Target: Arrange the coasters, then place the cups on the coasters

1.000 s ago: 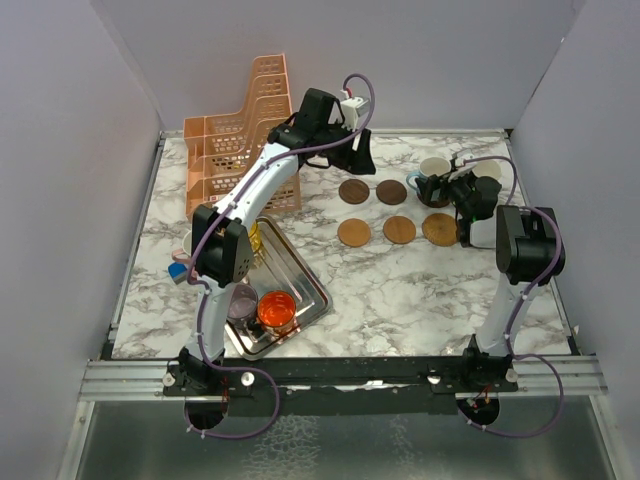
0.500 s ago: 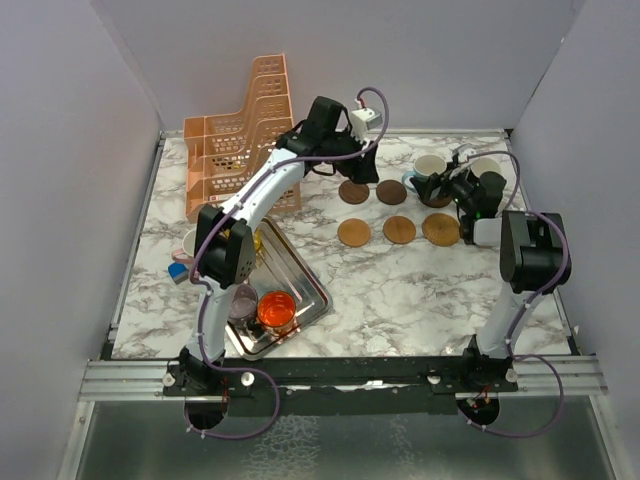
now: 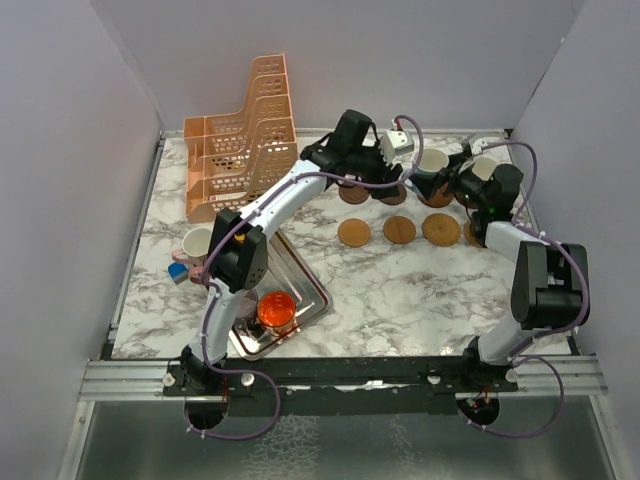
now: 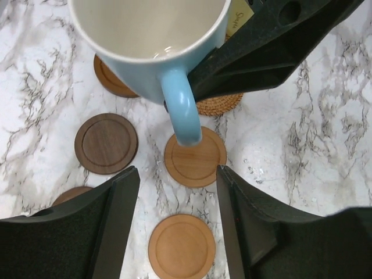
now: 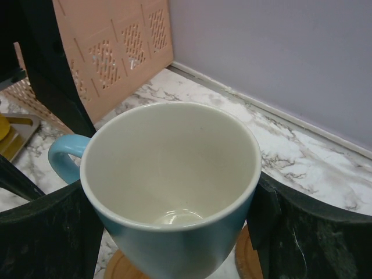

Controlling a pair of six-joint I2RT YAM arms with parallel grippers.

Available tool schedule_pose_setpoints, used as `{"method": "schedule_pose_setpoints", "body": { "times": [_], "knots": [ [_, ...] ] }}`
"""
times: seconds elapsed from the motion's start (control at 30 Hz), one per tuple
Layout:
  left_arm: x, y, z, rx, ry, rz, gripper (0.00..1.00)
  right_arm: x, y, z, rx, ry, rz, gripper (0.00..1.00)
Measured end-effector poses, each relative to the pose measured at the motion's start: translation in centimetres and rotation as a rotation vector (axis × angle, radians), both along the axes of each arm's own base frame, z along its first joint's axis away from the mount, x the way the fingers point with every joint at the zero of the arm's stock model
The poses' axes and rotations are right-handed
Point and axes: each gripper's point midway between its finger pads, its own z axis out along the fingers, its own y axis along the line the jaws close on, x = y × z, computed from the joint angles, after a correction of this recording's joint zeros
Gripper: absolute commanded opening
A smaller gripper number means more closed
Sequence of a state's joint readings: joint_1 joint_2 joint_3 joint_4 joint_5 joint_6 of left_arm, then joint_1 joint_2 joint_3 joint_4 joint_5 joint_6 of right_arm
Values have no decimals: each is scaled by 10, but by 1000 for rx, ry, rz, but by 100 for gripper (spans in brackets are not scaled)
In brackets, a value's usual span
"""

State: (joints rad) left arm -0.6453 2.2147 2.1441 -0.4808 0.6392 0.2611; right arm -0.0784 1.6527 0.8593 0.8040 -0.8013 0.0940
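Two grippers meet toward two o'clock on the marble table. The right gripper pinches a light blue mug by its sides over wooden coasters. The left gripper hovers spread and empty, facing the mug's handle.

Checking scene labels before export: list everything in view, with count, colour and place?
table: one, white-grey marble pattern
rack: one, peach, back left
silver tray: one, front left
coasters: at least six visible, tan to dark brown, one woven, two rows back right of centre
light blue cup: one, white inside, held over the coasters
orange cup: one, glossy, on the silver tray
white cup: one, left edge
cream cup: one, back right, partly hidden
left gripper: black, open, empty, above the coasters
right gripper: black, closed on the light blue cup
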Motion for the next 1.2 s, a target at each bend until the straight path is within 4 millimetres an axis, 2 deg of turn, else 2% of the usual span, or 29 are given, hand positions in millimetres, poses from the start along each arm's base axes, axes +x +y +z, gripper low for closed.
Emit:
{"method": "schedule_pose_setpoints", "body": {
  "times": [0.2, 0.5, 0.63, 0.83, 0.97, 1.2],
  "knots": [
    [-12, -13, -3, 7, -31, -48, 46, -23, 8, -8, 11, 59, 34, 35],
    [-25, -19, -25, 34, -10, -80, 33, -32, 12, -24, 16, 124, 45, 34],
    [-28, -22, -26, 36, -11, -89, 33, -35, 12, -24, 13, 122, 43, 34],
    [-32, -23, -27, 37, 12, -84, 40, -41, 11, -25, 5, 118, 21, 33],
    [-33, -23, -27, 35, 24, -78, 40, -43, 15, -26, -1, 113, 29, 33],
    [-34, -24, -28, 33, 43, -70, 28, -43, 15, -26, -5, 111, 25, 33]
  ]
}}
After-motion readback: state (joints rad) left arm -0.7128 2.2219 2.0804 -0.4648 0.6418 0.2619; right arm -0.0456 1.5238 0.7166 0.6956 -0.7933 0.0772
